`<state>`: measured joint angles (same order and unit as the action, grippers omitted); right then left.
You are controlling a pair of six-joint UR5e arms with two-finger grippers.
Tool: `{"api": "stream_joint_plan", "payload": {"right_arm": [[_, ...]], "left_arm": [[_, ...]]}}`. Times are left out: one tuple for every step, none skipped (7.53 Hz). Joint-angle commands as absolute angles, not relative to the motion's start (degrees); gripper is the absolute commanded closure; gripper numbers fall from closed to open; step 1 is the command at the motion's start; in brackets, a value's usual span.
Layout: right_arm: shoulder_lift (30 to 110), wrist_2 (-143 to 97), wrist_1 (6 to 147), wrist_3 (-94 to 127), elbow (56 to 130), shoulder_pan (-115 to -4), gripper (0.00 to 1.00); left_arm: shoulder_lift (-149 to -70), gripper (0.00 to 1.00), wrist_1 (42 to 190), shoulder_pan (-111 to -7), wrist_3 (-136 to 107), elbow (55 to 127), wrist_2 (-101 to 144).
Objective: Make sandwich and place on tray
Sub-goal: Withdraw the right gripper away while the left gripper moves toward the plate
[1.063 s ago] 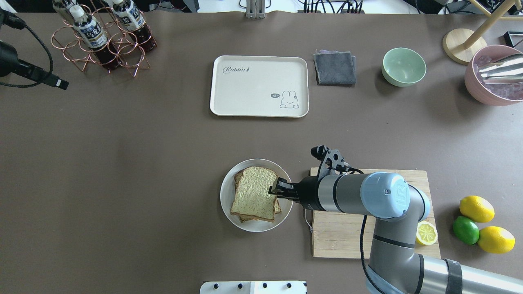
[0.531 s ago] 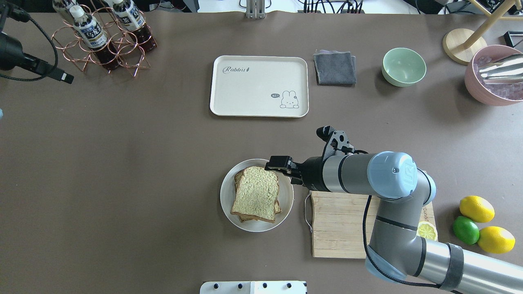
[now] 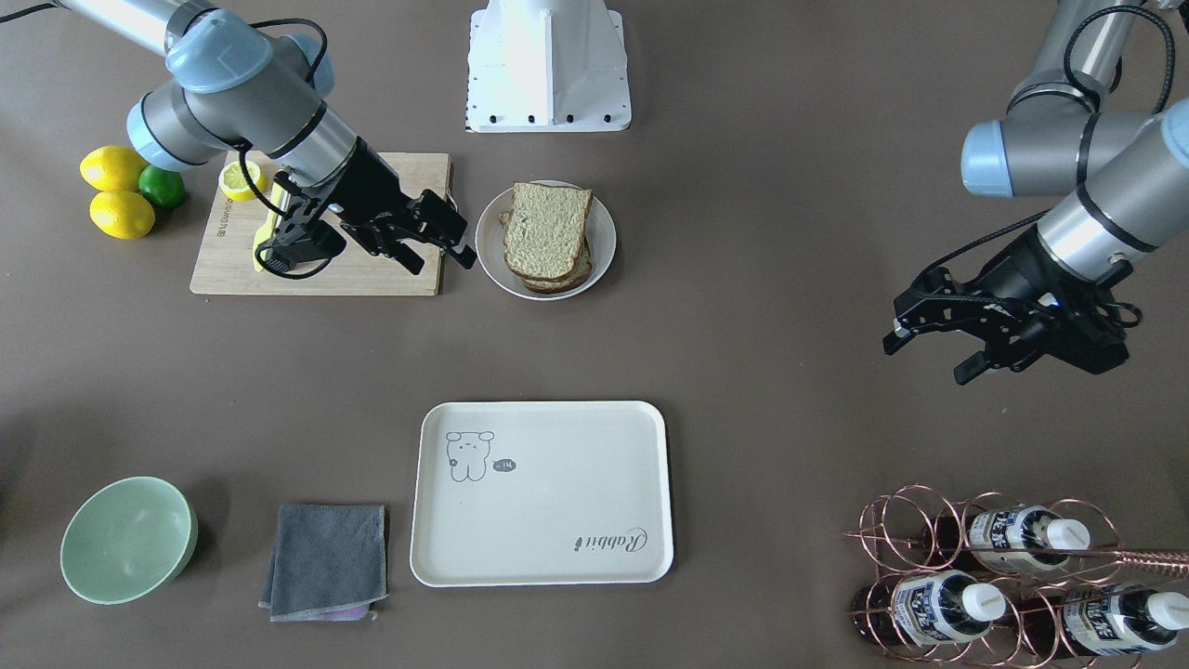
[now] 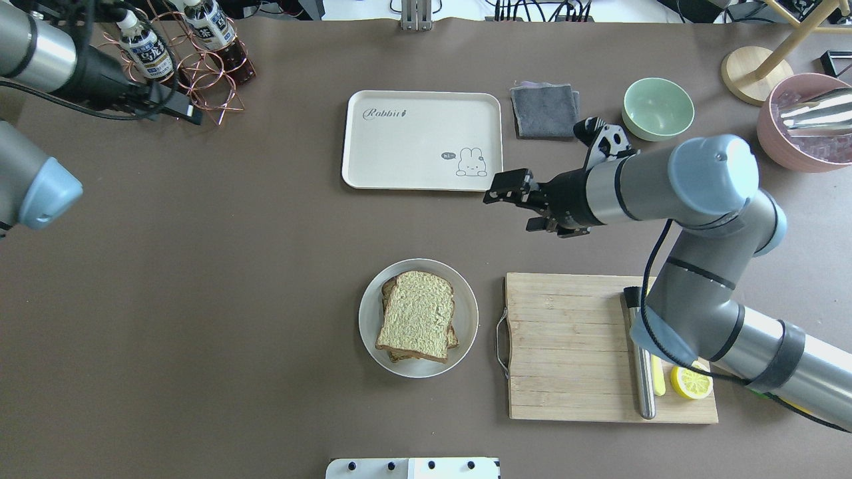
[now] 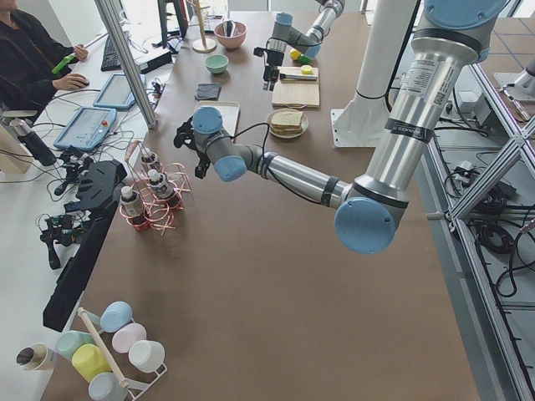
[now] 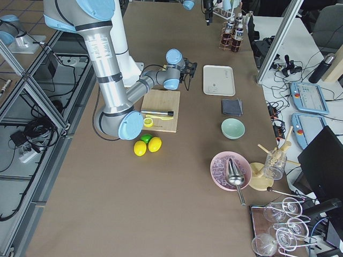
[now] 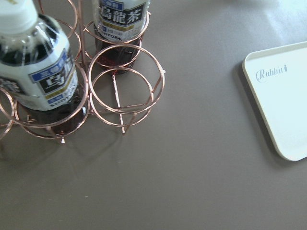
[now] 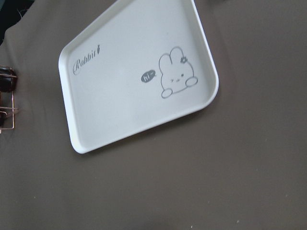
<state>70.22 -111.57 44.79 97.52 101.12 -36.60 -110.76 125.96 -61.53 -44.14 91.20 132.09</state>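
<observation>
Quick tally: one tray [image 4: 413, 143], one plate [image 4: 367, 319], two bread slices [image 4: 416, 313], one cutting board [image 4: 566, 346], two lemons [image 3: 110, 167], one lime [image 3: 163, 186], one lemon half [image 4: 691, 381], three bottles [image 3: 938, 599], one green bowl [image 4: 657, 108], one cloth [image 4: 544, 110].

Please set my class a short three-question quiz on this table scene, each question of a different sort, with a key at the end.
1. True or false: the sandwich already lies on the tray.
2. Pick one: which fruit lies on the wooden board? A, a half lemon. B, a lime. C, a whole lemon.
3. Short answer: what does the right claw hold?

Key:
1. False. It sits on the plate, and the tray is bare.
2. A. The half lemon lies at the board's corner.
3. Nothing. It is open and hangs in the air.
</observation>
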Motion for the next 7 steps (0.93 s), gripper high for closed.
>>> {"api": "stream_joint_plan", "payload": {"right_arm": [[74.24, -121.16, 50.59, 84.17, 101.95, -52.06, 0.01], [76.18, -122.94, 55.67, 77.85, 102.65, -57.17, 0.01], [78.03, -122.87, 61.55, 70.47, 103.0, -60.35, 0.01], [79.0, -122.87, 66.31, 65.53, 103.01, -62.99, 0.01], [79.01, -122.96, 72.1, 60.35, 103.09, -64.93, 0.01], [79.54, -122.26, 80.68, 53.42, 104.23, -66.0, 0.01], [82.85, -121.99, 85.3, 48.13, 107.72, -66.7, 0.01]], "left_arm": [[-117.48, 0.03, 125.95, -45.67, -62.61, 95.97, 117.39], [-119.95, 0.03, 125.95, -42.05, -66.23, 96.24, 114.2], [-120.49, 0.03, 126.03, -40.36, -67.14, 97.02, 112.43], [-119.98, 0.03, 125.95, -38.95, -67.06, 99.03, 111.37], [-119.62, 0.03, 125.95, -37.89, -67.15, 100.27, 110.75], [-118.14, 0.03, 126.12, -36.58, -67.15, 100.54, 110.48], [-116.56, 0.03, 127.95, -34.91, -67.32, 101.07, 107.35]]}}
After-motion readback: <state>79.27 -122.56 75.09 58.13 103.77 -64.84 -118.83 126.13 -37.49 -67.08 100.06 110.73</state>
